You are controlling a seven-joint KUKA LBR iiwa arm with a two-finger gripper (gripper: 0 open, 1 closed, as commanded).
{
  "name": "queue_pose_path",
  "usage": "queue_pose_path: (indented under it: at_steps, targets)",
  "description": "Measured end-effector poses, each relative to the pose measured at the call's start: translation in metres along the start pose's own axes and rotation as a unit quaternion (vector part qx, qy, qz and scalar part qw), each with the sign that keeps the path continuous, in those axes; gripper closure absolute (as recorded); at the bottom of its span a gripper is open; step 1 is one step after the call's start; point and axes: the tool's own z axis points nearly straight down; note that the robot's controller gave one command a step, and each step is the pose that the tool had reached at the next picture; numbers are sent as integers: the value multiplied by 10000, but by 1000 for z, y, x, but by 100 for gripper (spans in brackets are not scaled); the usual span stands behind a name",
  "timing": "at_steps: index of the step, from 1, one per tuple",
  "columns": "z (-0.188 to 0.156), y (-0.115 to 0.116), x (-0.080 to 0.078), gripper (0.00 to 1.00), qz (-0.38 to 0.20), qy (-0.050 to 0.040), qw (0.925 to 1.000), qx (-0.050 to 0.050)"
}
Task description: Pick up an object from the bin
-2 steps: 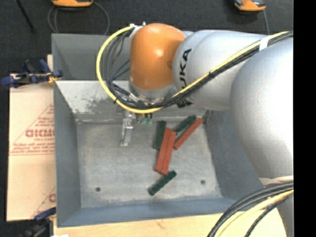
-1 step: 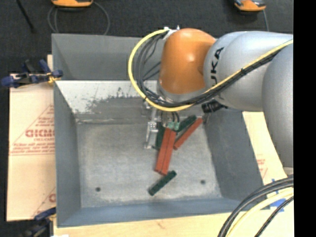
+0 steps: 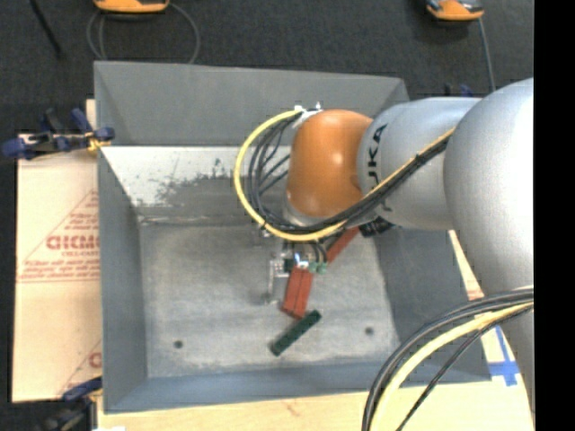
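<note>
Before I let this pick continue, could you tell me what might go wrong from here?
The gripper sits at the upper end of the red block, not its middle, so a grasp may tip or slip. The block's lower end lies right by the dark green bar, which could get dragged along.

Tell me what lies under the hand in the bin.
A red block sits right below the hand, with a dark green bar at its near end. The arm covers the bin floor further back.
</note>
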Motion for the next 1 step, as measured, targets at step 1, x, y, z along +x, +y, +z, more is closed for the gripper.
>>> queue_pose_path:
  at_steps: [1]
  targets:
    - [-10, -89, -29, 0, -239, -59, 9997, 17]
